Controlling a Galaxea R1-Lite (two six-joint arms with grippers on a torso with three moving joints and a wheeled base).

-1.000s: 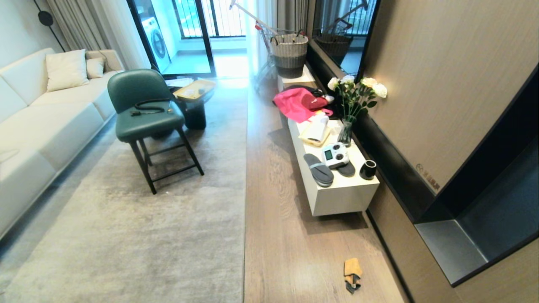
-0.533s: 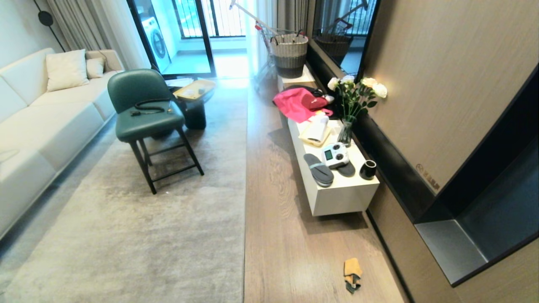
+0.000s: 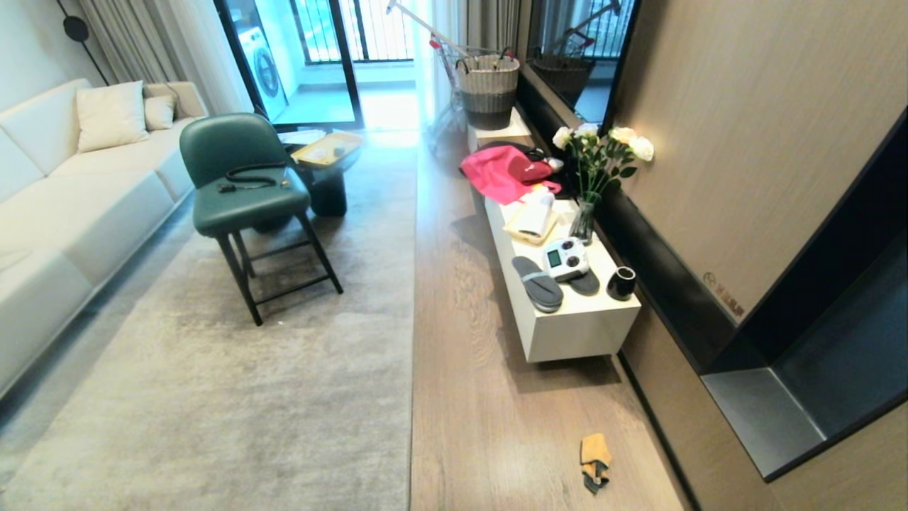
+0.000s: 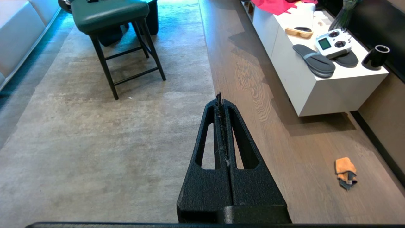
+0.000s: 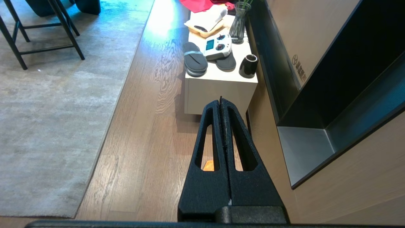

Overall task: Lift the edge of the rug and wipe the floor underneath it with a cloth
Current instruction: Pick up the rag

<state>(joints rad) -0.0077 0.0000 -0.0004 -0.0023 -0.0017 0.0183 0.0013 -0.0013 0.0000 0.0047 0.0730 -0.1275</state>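
Left to right in the head view: one white sofa (image 3: pixel 64 184) with two cushions (image 3: pixel 112 113), one green chair (image 3: pixel 237 177) with a black cable (image 3: pixel 252 175) on its seat, one round side table (image 3: pixel 328 170) behind it. All three stand on or beside one large grey rug (image 3: pixel 213 369).

The rug edge (image 3: pixel 413 319) runs straight, near to far, long axis parallel to the white cabinet (image 3: pixel 567 312); it lies flat on the floor (image 3: pixel 482 411).

One cloth (image 3: pixel 594 461), orange with a dark grey part, lies crumpled on the floor near the wall base, well apart from the rug edge, long axis roughly near-to-far.

On the cabinet: one pink fabric (image 3: pixel 500 174), one tray (image 3: pixel 528 227), one vase of roses (image 3: pixel 592 184), one controller (image 3: pixel 565 259), two grey slippers (image 3: pixel 537 284), one black cup (image 3: pixel 622 282). One basket (image 3: pixel 487 81) at the far end.

Bare planks between rug edge and cloth.

Neither arm in head view. Left gripper (image 4: pixel 220 98) pressed together, empty, above the rug edge. Right gripper (image 5: pixel 221 102) pressed together, empty, over the floor, hiding most of the cloth.
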